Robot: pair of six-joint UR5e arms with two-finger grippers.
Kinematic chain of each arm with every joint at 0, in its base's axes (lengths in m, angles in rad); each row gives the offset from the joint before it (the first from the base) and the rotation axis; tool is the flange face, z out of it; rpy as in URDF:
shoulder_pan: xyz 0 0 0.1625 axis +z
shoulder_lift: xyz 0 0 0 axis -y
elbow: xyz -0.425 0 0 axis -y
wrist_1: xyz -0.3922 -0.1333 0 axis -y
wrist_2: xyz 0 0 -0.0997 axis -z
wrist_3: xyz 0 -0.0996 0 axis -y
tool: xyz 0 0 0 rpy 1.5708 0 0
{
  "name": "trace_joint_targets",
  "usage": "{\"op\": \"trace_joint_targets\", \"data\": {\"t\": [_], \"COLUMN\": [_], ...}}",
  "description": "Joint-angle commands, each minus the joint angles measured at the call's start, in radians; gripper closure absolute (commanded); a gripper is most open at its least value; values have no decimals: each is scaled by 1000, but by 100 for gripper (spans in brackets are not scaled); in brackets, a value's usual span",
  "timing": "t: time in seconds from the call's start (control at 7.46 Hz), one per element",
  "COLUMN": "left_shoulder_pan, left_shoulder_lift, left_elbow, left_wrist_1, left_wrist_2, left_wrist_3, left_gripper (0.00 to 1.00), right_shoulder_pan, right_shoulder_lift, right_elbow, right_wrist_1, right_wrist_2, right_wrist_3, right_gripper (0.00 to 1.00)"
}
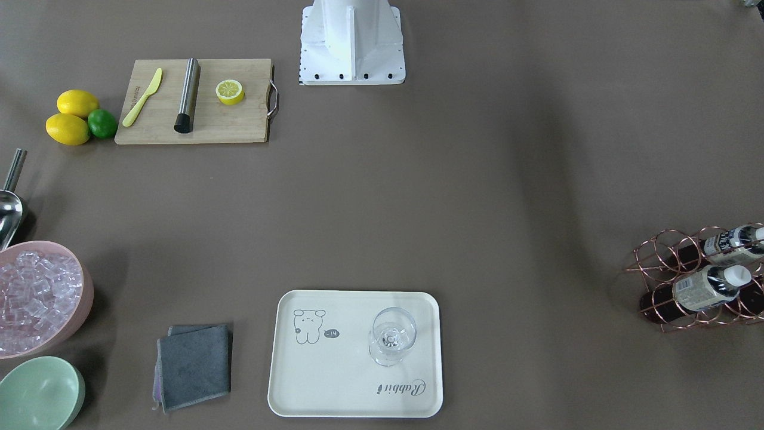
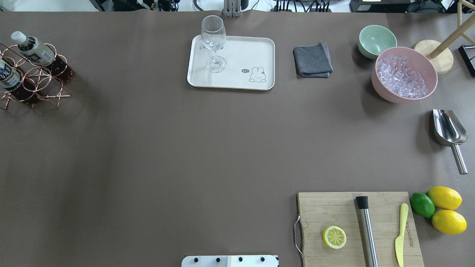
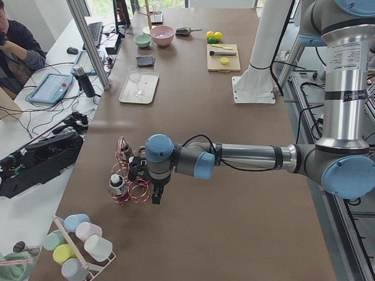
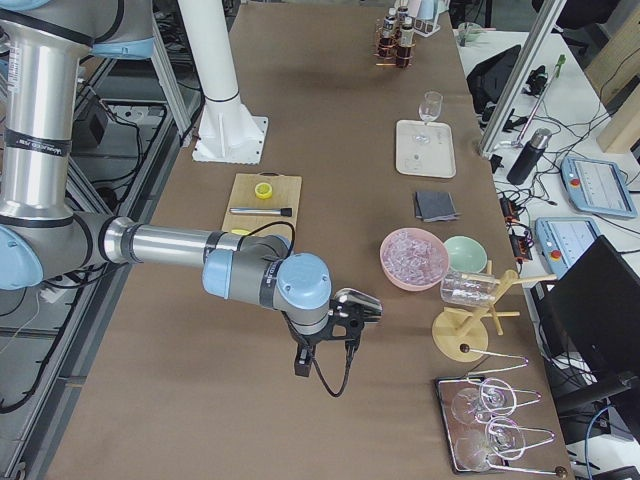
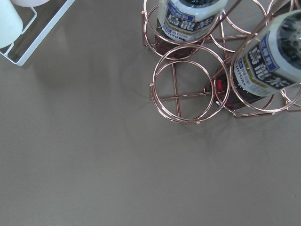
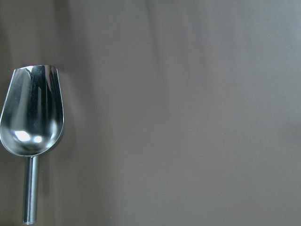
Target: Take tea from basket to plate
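Observation:
The copper wire basket (image 1: 668, 263) stands at the table's end on my left, and also shows in the overhead view (image 2: 37, 79). Two tea bottles (image 1: 707, 288) (image 1: 731, 245) with white caps lean in its rings. The left wrist view looks down on both bottles (image 5: 190, 16) (image 5: 270, 61) and an empty ring (image 5: 181, 94). The cream plate (image 1: 334, 382) holds a wine glass (image 1: 391, 334). My left gripper (image 3: 135, 171) hangs right by the basket. My right gripper (image 4: 350, 322) hangs over a steel scoop (image 6: 33, 113). Both grippers are open.
A grey cloth (image 1: 194, 365), a mint bowl (image 1: 39, 394) and a pink bowl of ice (image 1: 36, 295) lie near the plate. A cutting board (image 1: 197, 101) carries a knife, a steel muddler and a half lemon. Lemons and a lime (image 1: 102, 123) lie beside it.

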State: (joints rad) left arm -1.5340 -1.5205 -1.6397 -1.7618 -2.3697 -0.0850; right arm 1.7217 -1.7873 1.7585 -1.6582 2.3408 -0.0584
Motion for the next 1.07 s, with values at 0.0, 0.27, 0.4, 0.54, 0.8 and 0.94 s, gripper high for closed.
{"op": "trace_joint_targets", "data": {"t": [0.0,0.27,0.4,0.54,0.8,0.94], "left_shoulder_pan": [-11,-17,-26,-31,-31,-31], "left_shoulder_lift": [5,6,6,6,20,20], "left_elbow": [-5,-32,-61,-93,-100,-103], "left_wrist_1": [-1,46,101,148,157,153], "left_wrist_2": [-5,-35,-45,-45,-39,-42], "left_wrist_3": [-5,-7,-7,-7,1,2], "left_gripper": [2,2,2,2,2,2], "right_shoulder_pan": [1,1,-1,1,1,1], "right_shoulder_lift": [0,0,0,0,0,-1], "right_elbow": [-1,1,1,1,1,4], "right_wrist_1": [0,0,0,0,0,0], "right_wrist_2": [-1,-1,0,-1,0,2], "right_wrist_3": [0,0,0,0,0,0], "right_gripper": [0,0,0,0,0,0]}}
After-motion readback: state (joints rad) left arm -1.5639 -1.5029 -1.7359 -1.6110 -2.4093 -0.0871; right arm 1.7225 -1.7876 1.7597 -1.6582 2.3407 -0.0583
